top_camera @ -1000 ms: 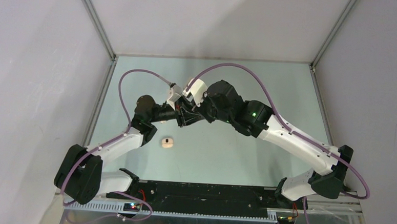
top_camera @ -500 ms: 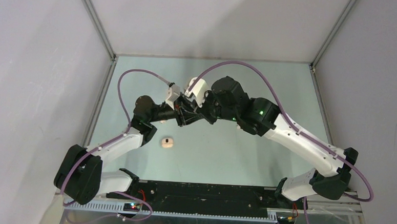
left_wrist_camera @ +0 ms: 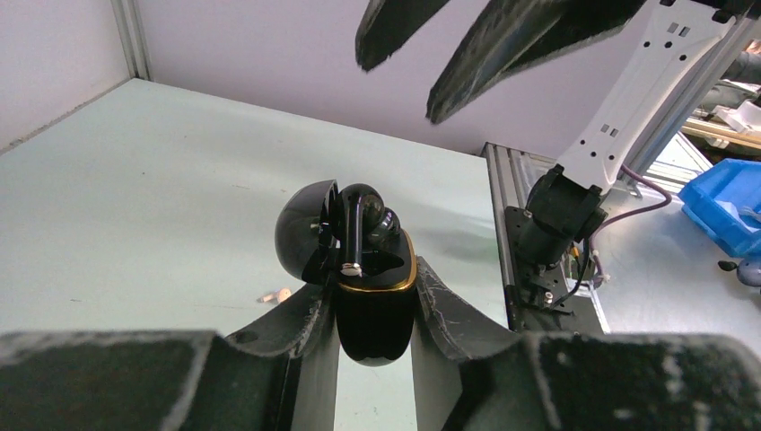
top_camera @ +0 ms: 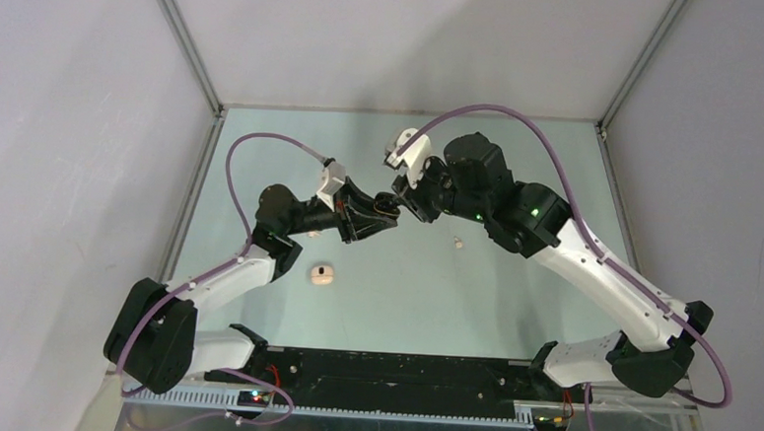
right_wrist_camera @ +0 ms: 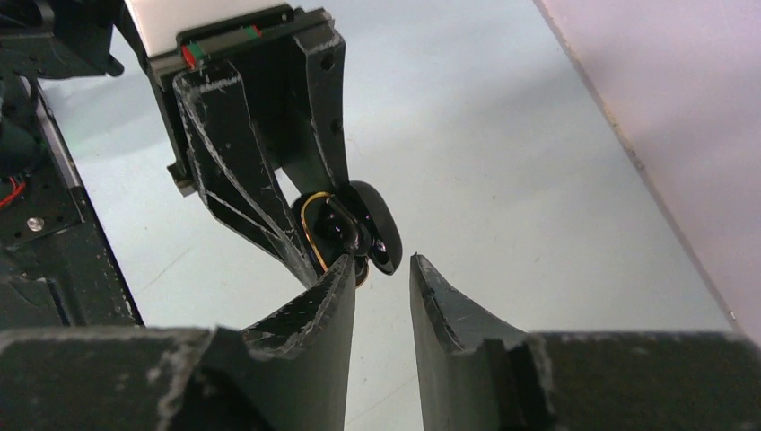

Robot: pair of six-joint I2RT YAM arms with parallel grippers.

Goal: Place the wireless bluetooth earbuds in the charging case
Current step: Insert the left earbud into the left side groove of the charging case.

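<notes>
My left gripper (left_wrist_camera: 372, 280) is shut on a black charging case (left_wrist_camera: 375, 301) with a gold rim, held above the table with its lid open. A black earbud (left_wrist_camera: 357, 224) lies in the case, its stem pointing towards my left gripper. My right gripper (right_wrist_camera: 381, 266) is open and empty; its fingertips hover just beside the case (right_wrist_camera: 341, 232). In the top view the two grippers (top_camera: 378, 213) (top_camera: 400, 192) nearly meet mid-table. A cream-white earbud (top_camera: 459, 243) lies on the table to the right. A beige pebble-shaped case (top_camera: 323, 275) with a dark spot lies near the left arm.
The green table (top_camera: 519, 163) is bounded by metal frame rails and grey walls. A black base rail (top_camera: 389, 374) runs along the near edge. A small cream piece (left_wrist_camera: 278, 294) lies on the table below the held case.
My right arm has drawn back to the right and upward, away from the left gripper. The cream-white earbud on the table now shows. The left arm has stayed still.
</notes>
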